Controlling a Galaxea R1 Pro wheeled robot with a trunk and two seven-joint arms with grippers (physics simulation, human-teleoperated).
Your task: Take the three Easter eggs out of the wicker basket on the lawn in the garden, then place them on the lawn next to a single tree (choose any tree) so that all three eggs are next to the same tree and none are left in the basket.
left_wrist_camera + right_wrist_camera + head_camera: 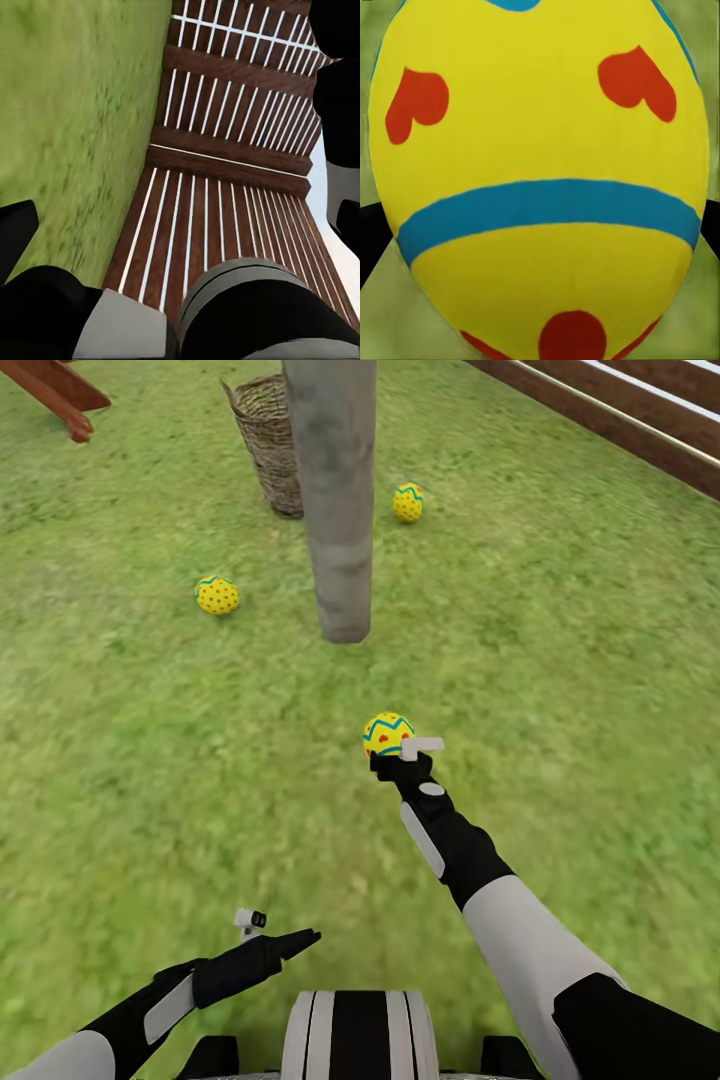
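My right gripper [389,748] is shut on a yellow Easter egg [386,730] with blue bands and red marks, low over the lawn [560,660] just in front of the tree's grey trunk [336,510]. In the right wrist view this egg [540,165] sits between dark fingertips [369,240]. A second egg [217,595] lies on the grass left of the trunk. The third egg [407,502] lies right of it. The wicker basket [268,445] stands behind the trunk, partly hidden, its inside not visible. My left gripper [305,937] hangs open and empty near my base.
A brown slatted fence [620,410] runs along the far right, and the left wrist view looks at this fence [225,150] and grass. A red wooden structure [55,395] stands at the far left. Open grass surrounds the trunk.
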